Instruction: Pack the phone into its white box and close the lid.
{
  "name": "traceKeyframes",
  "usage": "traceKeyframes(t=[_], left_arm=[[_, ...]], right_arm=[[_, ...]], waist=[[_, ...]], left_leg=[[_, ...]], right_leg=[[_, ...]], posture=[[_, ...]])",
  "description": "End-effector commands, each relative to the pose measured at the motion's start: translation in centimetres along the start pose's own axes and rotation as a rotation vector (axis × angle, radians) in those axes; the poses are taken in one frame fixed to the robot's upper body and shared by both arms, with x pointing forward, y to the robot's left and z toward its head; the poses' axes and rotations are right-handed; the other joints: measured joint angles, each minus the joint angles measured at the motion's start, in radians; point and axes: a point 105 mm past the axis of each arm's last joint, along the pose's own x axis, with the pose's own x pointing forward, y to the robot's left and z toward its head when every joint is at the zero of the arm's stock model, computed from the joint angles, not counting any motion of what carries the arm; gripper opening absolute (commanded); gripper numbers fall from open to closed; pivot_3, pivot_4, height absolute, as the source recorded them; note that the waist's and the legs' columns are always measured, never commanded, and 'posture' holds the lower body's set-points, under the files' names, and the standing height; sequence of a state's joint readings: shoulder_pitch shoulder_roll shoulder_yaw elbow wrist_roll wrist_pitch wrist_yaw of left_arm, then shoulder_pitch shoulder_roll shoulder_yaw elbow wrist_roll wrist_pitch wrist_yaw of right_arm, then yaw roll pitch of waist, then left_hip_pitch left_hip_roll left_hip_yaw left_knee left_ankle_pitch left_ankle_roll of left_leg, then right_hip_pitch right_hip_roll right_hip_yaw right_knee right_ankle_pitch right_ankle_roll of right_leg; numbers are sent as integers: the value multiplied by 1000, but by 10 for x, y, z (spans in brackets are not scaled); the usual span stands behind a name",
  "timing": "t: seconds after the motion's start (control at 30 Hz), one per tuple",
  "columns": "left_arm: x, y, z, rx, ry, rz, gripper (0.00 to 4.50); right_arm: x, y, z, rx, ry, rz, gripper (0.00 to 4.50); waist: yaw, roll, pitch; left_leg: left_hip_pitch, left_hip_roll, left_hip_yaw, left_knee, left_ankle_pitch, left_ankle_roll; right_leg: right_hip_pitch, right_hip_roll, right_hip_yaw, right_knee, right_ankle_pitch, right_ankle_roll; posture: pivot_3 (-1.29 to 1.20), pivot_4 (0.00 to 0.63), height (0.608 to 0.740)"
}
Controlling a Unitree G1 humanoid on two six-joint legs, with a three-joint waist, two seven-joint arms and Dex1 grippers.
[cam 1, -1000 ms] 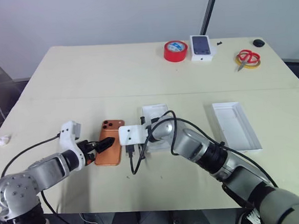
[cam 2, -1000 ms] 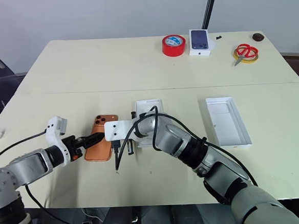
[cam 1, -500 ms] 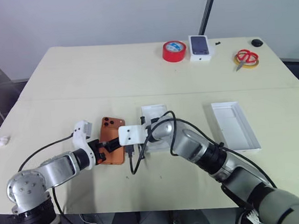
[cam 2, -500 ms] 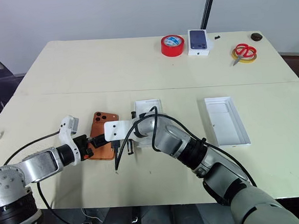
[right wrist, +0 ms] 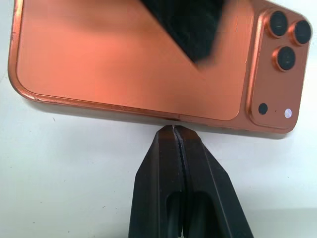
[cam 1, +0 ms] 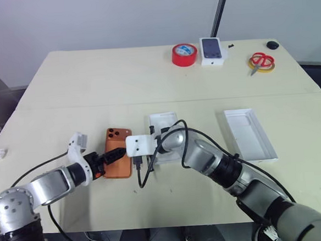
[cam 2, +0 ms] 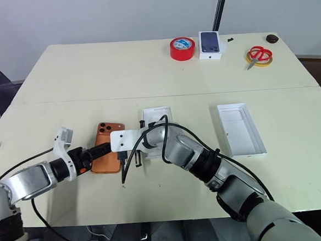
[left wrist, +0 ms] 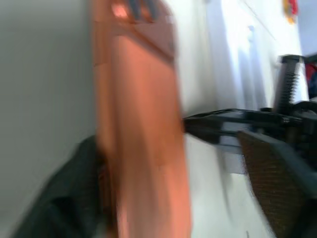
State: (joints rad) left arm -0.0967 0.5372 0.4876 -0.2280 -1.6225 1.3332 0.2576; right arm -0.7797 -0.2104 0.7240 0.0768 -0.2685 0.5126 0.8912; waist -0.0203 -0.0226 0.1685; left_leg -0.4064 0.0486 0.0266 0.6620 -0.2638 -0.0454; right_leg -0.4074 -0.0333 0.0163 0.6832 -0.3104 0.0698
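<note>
Right wrist view, right pincer (right wrist: 174,130) pressed fully closed, empty, tips at the phone's (right wrist: 124,59) long edge, phone flat on the counter (cam 1: 92,86) beside the white box (cam 1: 164,122), left pincer (cam 1: 117,153) part-open over the phone, grip unclear.

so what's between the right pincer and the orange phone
Nothing: in the right wrist view the shut right pincer meets the flat copper-orange phone's long edge, bare table around.

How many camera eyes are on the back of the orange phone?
3 big lenses, clustered at one end of the phone: two by the end edge, one beside them.
</note>
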Motion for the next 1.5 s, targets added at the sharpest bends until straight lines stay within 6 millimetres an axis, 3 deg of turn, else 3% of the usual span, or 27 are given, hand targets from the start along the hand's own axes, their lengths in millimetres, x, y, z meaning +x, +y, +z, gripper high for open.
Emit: traceKeyframes(t=[0.03, 0.13, 0.2, 0.37, 0.57, 0.77, 0.97, 1.23, 1.5], left_arm=[[-2, -7, 0, -24, -5, -36, 2008], [-3, -5, 0, -70, -18, -36, 502], [-6, -4, 4, -105, -41, -41, 61], [-9, -10, 9, -131, -68, -62, 61], [0, -53, 37, -133, -191, -217, 61], [40, -96, 25, -109, -120, -311, 61], [78, -109, 12, -115, -57, -295, 61], [93, -109, -2, -131, 0, -278, 61], [94, -108, -10, -107, 28, -265, 61]], right_arm=[[-1, -5, 7, -6, -28, -18, 0], [-1, -6, 7, -11, -28, -24, 0], [-3, -9, 7, -22, -30, -41, 0], [-17, -23, 13, -31, -62, -90, 0], [-79, -49, 26, 51, -250, -211, 0], [-134, -44, -18, 186, -289, -218, 0], [-172, -45, -74, 330, -189, -316, 0], [-194, -47, -98, 342, -104, -412, 0], [-189, -49, -99, 319, -94, -415, 0]], waist=[[1, 0, 0], [3, 0, 0], [1, 0, 0], [1, 0, 0], [15, -2, 2], [27, -2, 2], [11, -2, 2], [6, -1, 2], [10, -1, 3]], left_leg=[[0, 0, 0, 0, 0, 0], [0, -1, 0, 0, 0, 0], [0, -1, 0, 0, 0, 0], [-1, 0, 1, -1, 0, 0], [-3, -1, 0, -1, 0, 0], [-3, -5, 1, -1, -1, 1], [-3, -7, 1, 0, -1, 2], [-1, -2, 0, 0, -1, 2], [-2, -2, 0, 0, -1, 2]], right_leg=[[0, -1, 0, 0, 0, 0], [0, -2, 0, 0, 0, 0], [0, -2, -1, 0, 0, -1], [-1, -2, -1, 0, 0, -2], [-2, -3, -2, -1, 0, -2], [3, -7, -3, -9, 0, -1], [4, -6, -2, -9, 0, 0], [3, 6, 1, -8, 1, 0], [3, 5, 1, -7, 1, 0]], posture=[[0, 150, 732], [0, 150, 732], [0, 150, 732], [0, 150, 732], [0, 150, 732], [0, 150, 732], [0, 150, 732], [0, 150, 732], [0, 150, 732]])
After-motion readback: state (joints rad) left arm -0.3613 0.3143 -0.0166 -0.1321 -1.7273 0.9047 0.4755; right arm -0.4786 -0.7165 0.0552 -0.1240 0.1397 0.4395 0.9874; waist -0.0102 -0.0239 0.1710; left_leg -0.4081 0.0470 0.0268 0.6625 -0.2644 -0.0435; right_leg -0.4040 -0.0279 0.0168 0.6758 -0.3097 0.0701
